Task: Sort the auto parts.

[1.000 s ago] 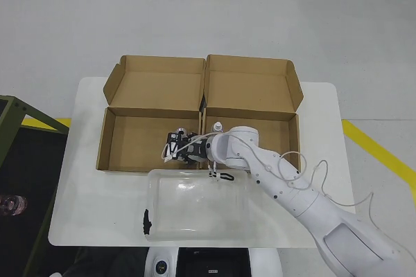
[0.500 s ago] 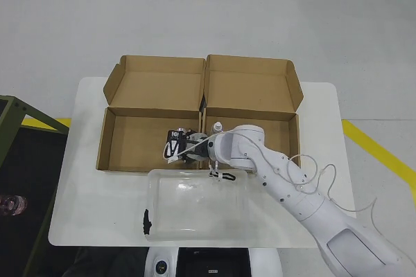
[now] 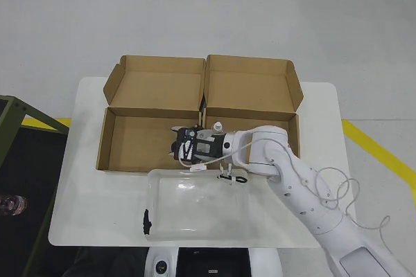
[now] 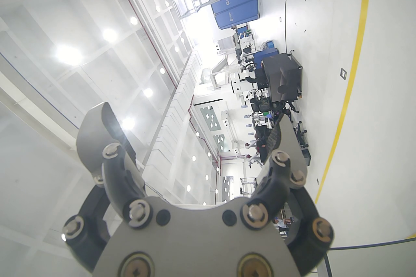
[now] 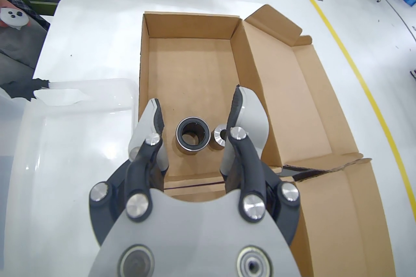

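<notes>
The right pincer (image 5: pixel 197 101) hung half open over the left cardboard box (image 3: pixel 132 142), whose floor held a black-rimmed ring (image 5: pixel 191 135) and a small metal bush (image 5: pixel 219 138) side by side; from above, the pincer hid them. A clear bin (image 3: pixel 194 215) lay just nearer on the worktop (image 3: pixel 83 201). The left pincer (image 4: pixel 191 119) gaped ceilingward.

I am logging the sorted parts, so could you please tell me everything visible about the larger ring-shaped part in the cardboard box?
The ring-shaped part is a short, thick sleeve, seemingly metal: silvery outer wall, dark band around its top face, wide open bore. It stands on end on the floor of the cardboard box, close beside a smaller metal cylinder; whether they touch is unclear. The right gripper hangs open above it, one finger to each side, not closed on it.
</notes>
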You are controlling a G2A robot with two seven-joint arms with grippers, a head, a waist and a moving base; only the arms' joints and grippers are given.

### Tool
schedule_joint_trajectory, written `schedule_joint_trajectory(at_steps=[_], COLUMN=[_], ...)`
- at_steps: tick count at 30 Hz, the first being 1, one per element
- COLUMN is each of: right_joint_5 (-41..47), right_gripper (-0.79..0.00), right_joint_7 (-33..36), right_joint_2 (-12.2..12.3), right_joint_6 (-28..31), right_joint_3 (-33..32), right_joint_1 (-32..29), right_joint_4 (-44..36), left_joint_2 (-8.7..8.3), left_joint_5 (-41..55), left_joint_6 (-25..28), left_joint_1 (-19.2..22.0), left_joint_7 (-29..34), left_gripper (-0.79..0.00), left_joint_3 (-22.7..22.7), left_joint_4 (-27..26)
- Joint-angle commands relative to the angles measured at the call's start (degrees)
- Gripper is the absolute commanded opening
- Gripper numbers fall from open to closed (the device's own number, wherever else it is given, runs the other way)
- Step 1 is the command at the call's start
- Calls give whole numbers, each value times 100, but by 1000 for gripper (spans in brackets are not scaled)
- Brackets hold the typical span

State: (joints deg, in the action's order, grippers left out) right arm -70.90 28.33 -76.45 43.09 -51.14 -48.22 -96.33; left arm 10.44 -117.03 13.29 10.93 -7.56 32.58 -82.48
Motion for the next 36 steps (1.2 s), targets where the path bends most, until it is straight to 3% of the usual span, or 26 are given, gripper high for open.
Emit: schedule_joint_trajectory(at_steps=[1,9,15,18,28,36], right_joint_5=[-34,-397,-566,-646,-861,-1049], right_gripper=[-400,-394,-299,-299,-256,-234], right_joint_7=[-49,-500,-899,-1123,-2000,-2844], right_joint_2=[55,325,518,599,772,831], right_joint_6=[11,362,473,478,394,-115], right_joint_3=[-192,-1080,-1983,-2470,-3652,-4330], right_joint_1=[-168,-1138,-1998,-2399,-3595,-4545], right_joint_4=[-272,-1294,-1801,-2003,-2185,-2142], left_joint_2=[0,0,0,0,0,0], left_joint_5=[0,0,0,0,0,0], left_joint_6=[0,0,0,0,0,0], left_joint_1=[0,0,0,0,0,0], left_joint_7=[0,0,0,0,0,0], left_gripper=[0,0,0,0,0,0], left_joint_3=[0,0,0,0,0,0], left_joint_4=[0,0,0,0,0,0])
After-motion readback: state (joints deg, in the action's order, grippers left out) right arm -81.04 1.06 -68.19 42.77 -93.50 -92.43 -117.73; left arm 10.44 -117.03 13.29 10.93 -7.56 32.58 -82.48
